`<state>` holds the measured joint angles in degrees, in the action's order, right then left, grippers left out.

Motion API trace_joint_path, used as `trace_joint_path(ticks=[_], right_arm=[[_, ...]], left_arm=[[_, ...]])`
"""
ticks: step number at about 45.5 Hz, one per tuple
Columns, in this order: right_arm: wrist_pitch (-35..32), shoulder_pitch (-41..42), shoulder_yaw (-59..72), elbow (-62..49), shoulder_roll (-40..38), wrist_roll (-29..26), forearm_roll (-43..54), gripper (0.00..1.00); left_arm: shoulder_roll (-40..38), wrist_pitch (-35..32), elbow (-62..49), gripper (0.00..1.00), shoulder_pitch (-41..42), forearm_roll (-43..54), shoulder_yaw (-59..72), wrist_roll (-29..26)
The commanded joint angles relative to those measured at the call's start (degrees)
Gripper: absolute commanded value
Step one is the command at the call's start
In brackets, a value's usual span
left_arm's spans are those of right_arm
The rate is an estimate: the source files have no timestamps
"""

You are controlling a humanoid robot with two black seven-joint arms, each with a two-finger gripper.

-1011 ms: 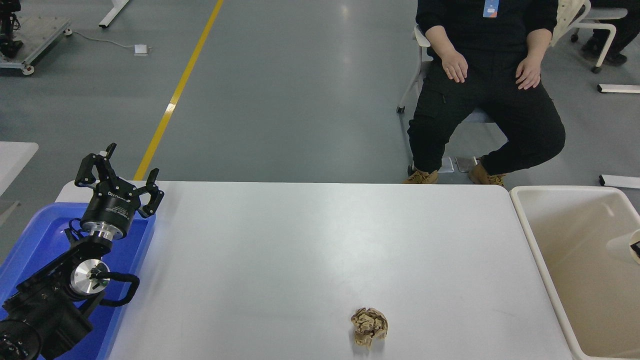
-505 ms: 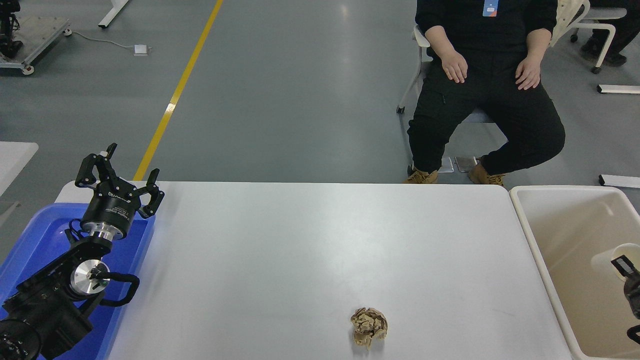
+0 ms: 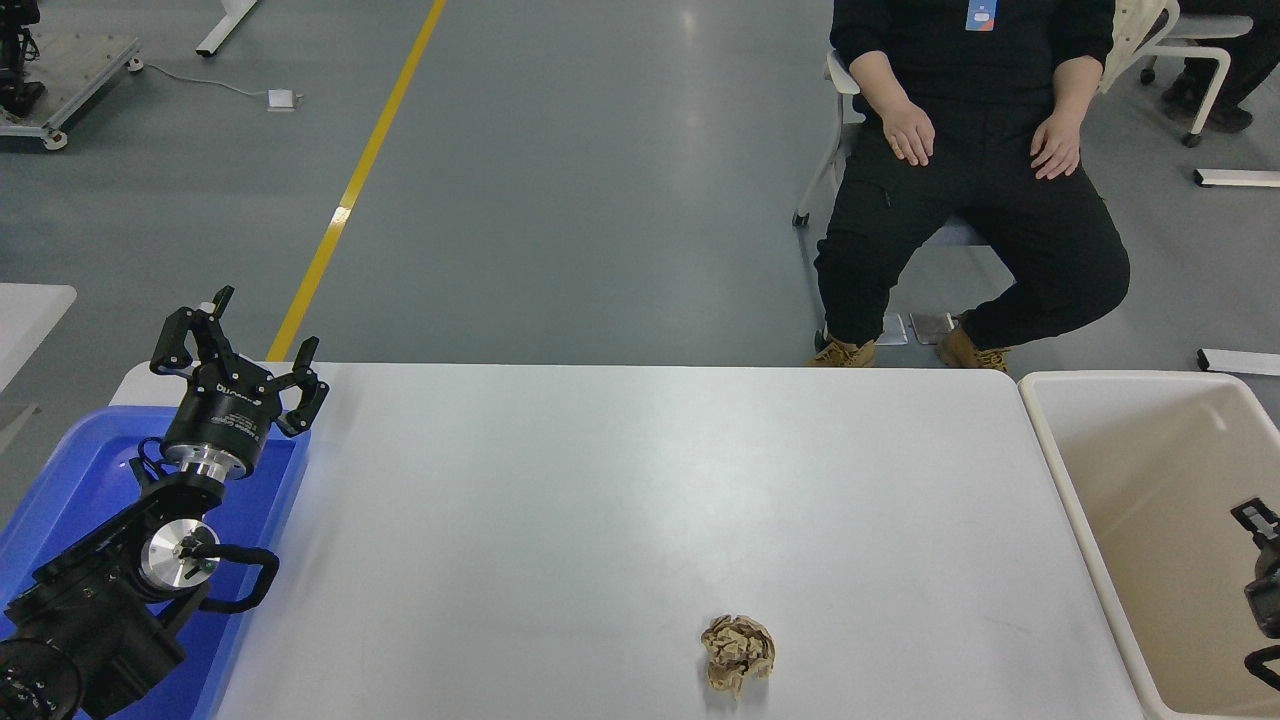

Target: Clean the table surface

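Across the lower half of the head view lies the table surface, a wide, smooth, matte white top with rounded far corners, faintly glossed by overhead light toward its middle. Its only litter is a crumpled ball of brown paper, sitting at about 5 o'clock from the table's centre, close to the near edge. At 9 o'clock, a blue plastic tray lies at the table's left end, and the left gripper is parked over the tray's far right corner with its black fingers spread apart and nothing between them. At 3 o'clock, a beige bin stands just beside the table's right end; only a sliver of the right gripper pokes in at the picture's right edge over the bin, and whether its jaws are apart or together cannot be told. Beyond the table, from 10 to 2 o'clock, stretches a grey floor crossed by a yellow line. At 1 o'clock a person in black clothes sits on a chair, hands resting on their thighs.
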<state>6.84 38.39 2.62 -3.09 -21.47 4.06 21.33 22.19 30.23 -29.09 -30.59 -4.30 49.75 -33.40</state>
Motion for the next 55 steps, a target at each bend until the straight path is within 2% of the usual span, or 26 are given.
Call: trace_joint_path(ticks=[1,11,33,44,55], right_arm=[[-1.3,8.36,-11.75,8.61,-9.28,-0.11,0.02,0.98],[-2.88,12.59,-26.61,22.6,-19.31,-0.02,0.02,0.98],[-2.97,28.49,-38.03,27.52,-18.09,1.3,-0.06,0.98],[-4.29,26.13,-57.63,40.34,-16.24,2.62,-0.06,0.99],[-7.27,18.05,-63.88,52.48,-15.27,2.71,-0.06,0.99]], left_arm=[[-0.04,0.0,-0.01,1.0,0.0,0.0,0.0,0.0],[0.05,0.0,-0.01,1.0,0.0,0.0,0.0,0.0],[0.05,0.0,-0.01,1.0,0.0,0.0,0.0,0.0],[0.05,0.0,-0.01,1.0,0.0,0.0,0.0,0.0],[0.05,0.0,-0.01,1.0,0.0,0.0,0.0,0.0]])
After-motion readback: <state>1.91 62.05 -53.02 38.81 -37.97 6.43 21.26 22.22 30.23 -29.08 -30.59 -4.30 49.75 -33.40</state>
